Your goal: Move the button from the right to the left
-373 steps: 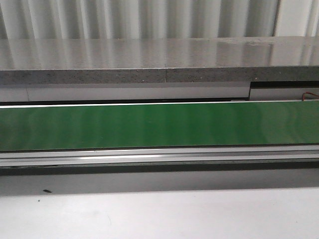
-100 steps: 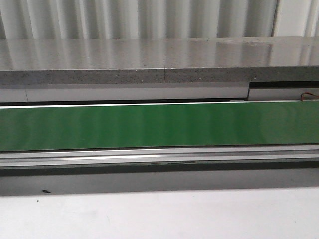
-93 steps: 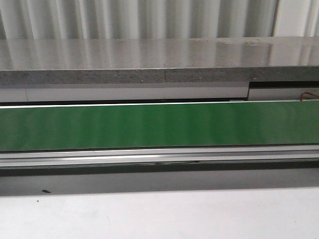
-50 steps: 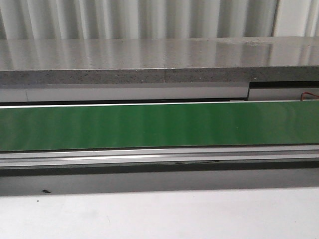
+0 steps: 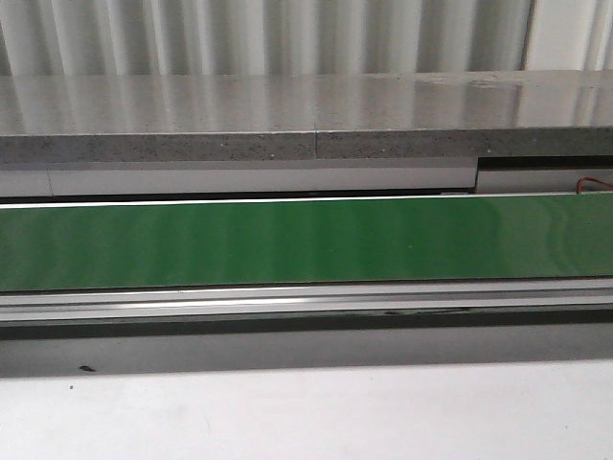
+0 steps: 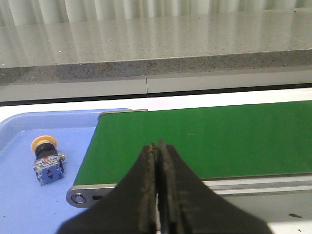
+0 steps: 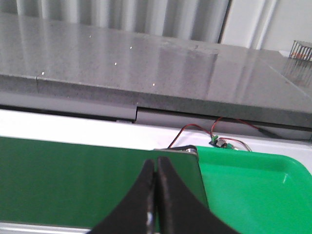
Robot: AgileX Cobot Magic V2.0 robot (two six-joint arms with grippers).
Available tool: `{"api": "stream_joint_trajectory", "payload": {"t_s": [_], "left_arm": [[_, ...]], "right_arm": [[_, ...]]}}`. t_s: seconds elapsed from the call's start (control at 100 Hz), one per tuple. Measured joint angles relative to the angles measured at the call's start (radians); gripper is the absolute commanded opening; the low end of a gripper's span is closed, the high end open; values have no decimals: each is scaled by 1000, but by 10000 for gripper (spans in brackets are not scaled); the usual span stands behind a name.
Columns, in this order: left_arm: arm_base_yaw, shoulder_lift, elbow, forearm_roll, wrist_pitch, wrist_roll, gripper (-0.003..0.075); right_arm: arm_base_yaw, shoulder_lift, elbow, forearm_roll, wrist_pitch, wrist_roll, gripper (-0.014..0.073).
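Front view matched the earlier frames: green belt bare, no arm in sight. One button, yellow cap, blue-grey body, lay on its side in the blue tray just beside the belt's end. Left gripper and right gripper were both pressed closed, empty. One green tray.

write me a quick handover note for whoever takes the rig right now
Left gripper: jaws shut, holding nothing, over the near edge of the green belt.
Right gripper: jaws shut, holding nothing, over the belt's other end beside the green tray.
Button: lying in the blue tray at the left end of the belt, apart from the gripper.
Done: the button appears to be on the left side already.
Left: no other button shows in the visible part of the green tray or on the belt; check the right side.
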Motion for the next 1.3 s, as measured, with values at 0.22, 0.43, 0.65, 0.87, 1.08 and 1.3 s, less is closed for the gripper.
{"api": "stream_joint_trajectory", "payload": {"t_s": [0.22, 0.43, 0.65, 0.87, 1.08, 1.3], "left_arm": [[0, 0, 0, -2, 0, 0, -21], [0, 0, 0, -2, 0, 0, -21], [0, 0, 0, -2, 0, 0, -20], [0, 0, 0, -2, 0, 0, -21], [0, 0, 0, -2, 0, 0, -21], [0, 0, 0, -2, 0, 0, -21]], "right_arm": [[0, -56, 96, -91, -66, 130, -68], [0, -113, 221, -56, -96, 137, -68], [0, -209, 262, -33, -47, 129, -68], [0, -235, 262, -33, -6, 127, -68], [0, -235, 262, -33, -4, 127, -68], [0, -235, 262, -33, -4, 127, -68]]}}
